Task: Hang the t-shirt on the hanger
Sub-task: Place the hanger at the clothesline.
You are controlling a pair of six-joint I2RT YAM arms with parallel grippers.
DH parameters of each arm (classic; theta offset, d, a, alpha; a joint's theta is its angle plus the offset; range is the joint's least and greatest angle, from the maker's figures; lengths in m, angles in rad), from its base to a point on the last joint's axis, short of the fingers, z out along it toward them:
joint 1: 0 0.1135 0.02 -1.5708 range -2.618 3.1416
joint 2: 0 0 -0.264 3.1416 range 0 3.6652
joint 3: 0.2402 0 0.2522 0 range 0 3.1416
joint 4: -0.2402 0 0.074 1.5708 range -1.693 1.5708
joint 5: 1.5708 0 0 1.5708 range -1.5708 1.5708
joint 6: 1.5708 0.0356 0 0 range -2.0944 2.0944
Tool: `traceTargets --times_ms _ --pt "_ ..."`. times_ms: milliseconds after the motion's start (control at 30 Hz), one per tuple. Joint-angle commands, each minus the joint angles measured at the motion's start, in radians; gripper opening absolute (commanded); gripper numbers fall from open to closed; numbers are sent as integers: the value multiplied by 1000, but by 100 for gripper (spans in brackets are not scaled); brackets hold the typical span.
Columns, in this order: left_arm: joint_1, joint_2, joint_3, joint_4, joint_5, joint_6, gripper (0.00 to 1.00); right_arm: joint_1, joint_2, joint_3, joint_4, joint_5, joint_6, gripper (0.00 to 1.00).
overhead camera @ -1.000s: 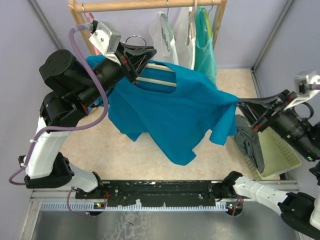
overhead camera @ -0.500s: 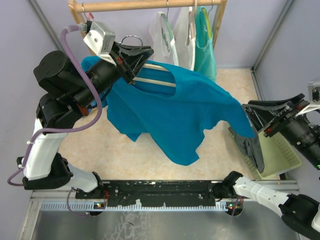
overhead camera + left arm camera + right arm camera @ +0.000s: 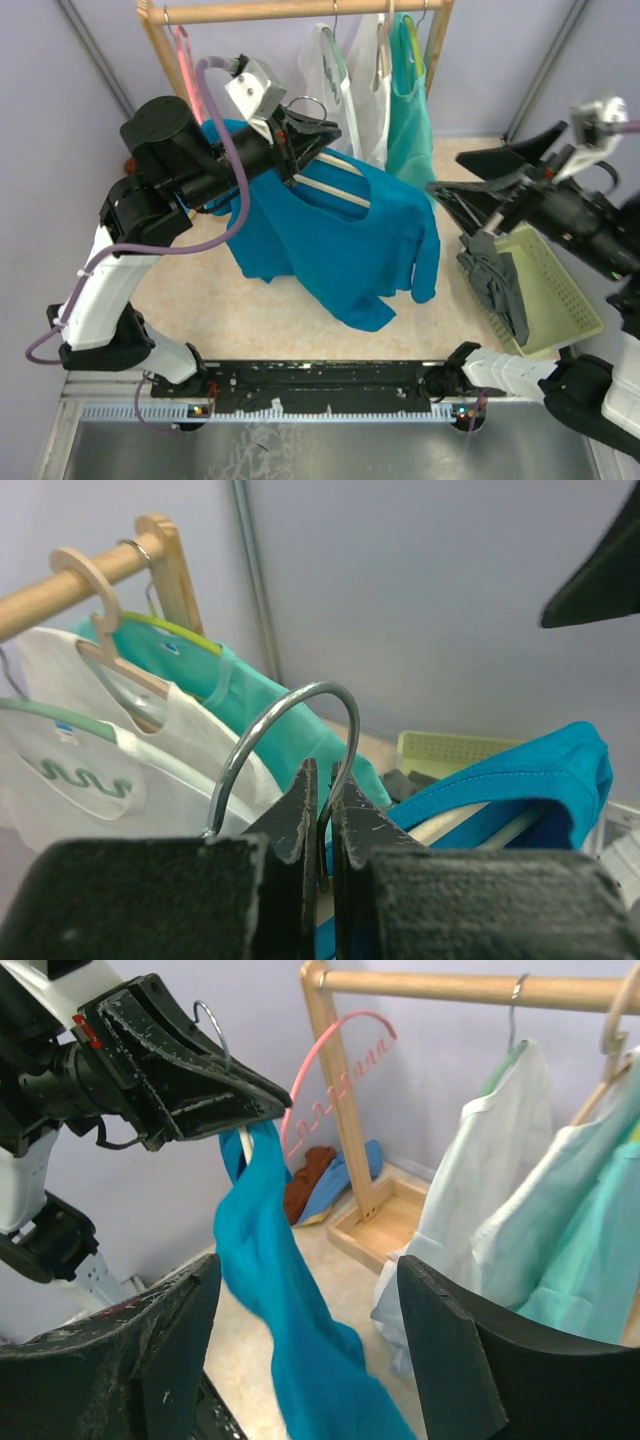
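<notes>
My right gripper [image 3: 450,172] has released the t-shirt [image 3: 340,245] and risen, jaws apart, at frame right. The t-shirt drapes the hanger [image 3: 338,192], upper centre, which my left gripper [image 3: 328,133] clenches.

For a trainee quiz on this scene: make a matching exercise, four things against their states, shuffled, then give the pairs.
1 t-shirt
2 left hand
3 right hand
4 grey cloth

A lies in the green basket
B open, holding nothing
C hangs on the hanger
D shut on the hanger's wire hook

Pairs: 1-C, 2-D, 3-B, 4-A
</notes>
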Motion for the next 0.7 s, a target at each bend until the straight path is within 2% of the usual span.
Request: traceTargets --times_ms 0,433,667 --pt "4 8 42 -1 86 -17 0 -6 62 -19 89 -105 -29 72" --pt "4 22 18 4 77 -21 0 -7 25 -216 114 -217 -12 73" --pt "4 44 26 2 85 -23 0 -6 19 -233 123 -210 -13 69"
